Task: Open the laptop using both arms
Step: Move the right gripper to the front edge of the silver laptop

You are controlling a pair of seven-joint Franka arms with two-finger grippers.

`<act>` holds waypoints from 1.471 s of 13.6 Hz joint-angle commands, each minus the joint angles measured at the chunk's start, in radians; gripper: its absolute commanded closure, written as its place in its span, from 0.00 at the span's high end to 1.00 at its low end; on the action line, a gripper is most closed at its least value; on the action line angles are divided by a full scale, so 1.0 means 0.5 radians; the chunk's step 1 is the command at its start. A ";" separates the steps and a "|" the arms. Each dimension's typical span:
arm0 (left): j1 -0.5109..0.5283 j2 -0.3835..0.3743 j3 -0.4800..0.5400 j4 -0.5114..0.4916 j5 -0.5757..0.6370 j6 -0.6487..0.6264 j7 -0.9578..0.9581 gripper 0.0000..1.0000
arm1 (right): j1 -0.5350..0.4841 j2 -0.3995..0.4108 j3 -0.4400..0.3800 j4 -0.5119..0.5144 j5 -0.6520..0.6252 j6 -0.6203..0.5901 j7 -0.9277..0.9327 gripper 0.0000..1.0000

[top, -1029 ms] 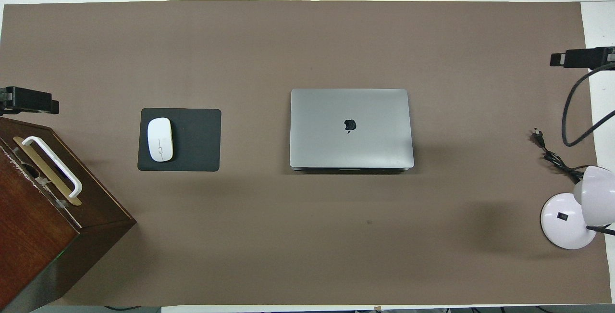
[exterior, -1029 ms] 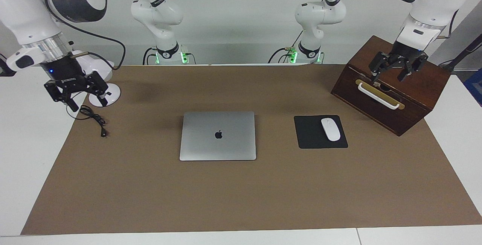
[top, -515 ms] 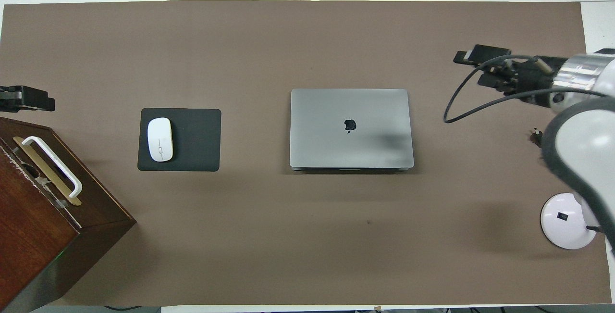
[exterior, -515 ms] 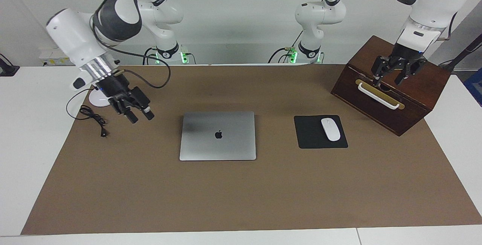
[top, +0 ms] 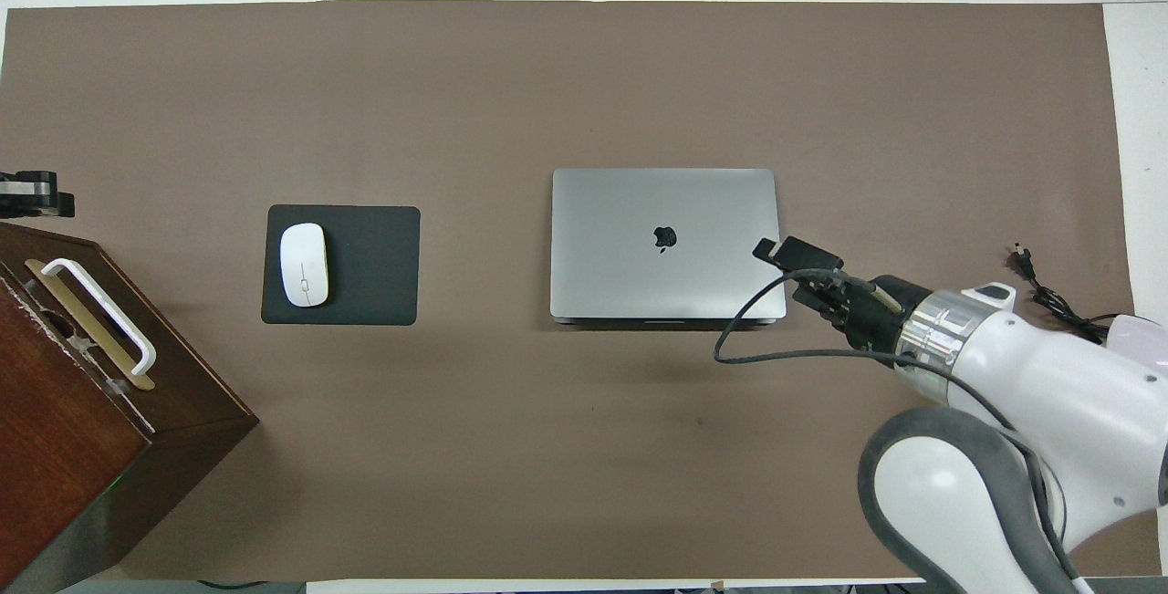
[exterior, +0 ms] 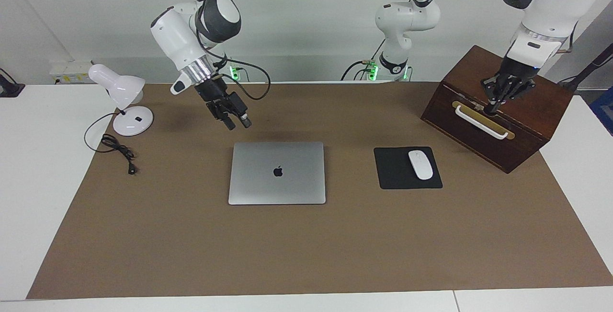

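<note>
Above mat by closed laptop (exterior: 277,172) corner, right pincer (exterior: 238,122) wide open; left pincer (exterior: 493,106) over wooden box (exterior: 527,125), state unclear

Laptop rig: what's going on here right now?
The laptop lies shut on the brown mat, untouched. The right hand is in the air over the mat by the laptop's edge nearest the robots, toward the right arm's end. The left hand is at the wooden box, just above its white handle. Opening has not started.
</note>
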 commanded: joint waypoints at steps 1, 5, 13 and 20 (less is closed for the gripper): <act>0.023 -0.060 -0.016 -0.076 0.031 0.036 0.012 0.00 | 0.010 -0.232 -0.003 -0.246 0.107 0.039 0.223 1.00; -0.001 -0.060 -0.019 -0.085 0.019 0.073 0.040 0.00 | 0.010 -0.244 -0.003 -0.280 0.107 0.030 0.527 1.00; -0.249 -0.275 -0.038 -0.609 -0.126 0.627 0.037 0.00 | 0.010 0.032 -0.003 -0.314 0.125 0.192 0.396 1.00; -0.590 -0.588 -0.035 -1.361 -0.129 1.394 0.049 0.00 | 0.117 0.311 0.000 -0.213 0.281 0.263 0.236 1.00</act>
